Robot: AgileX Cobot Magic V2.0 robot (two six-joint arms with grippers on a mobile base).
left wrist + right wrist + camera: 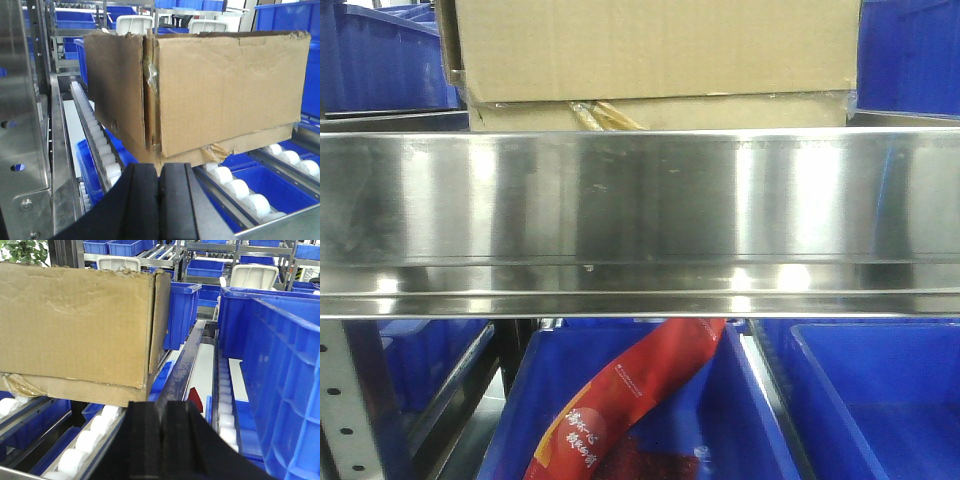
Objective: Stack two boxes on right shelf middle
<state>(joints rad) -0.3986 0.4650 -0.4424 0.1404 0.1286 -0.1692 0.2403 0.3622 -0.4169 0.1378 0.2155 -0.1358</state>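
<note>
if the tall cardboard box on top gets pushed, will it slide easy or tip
The tall box probably slides rather than tips: it looks wider than it is high. It rests directly on white rollers, so it might travel easily. Its creased, torn edges suggest soft walls.

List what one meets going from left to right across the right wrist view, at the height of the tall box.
Tall cardboard box → blue bin behind its corner → roller track → large blue bin wall.

A cardboard box fills the middle of the shelf (640,200). Blue bins (280,365) crowd the right side and the shelf's post (22,115) blocks the left, leaving only narrow gaps.
</note>
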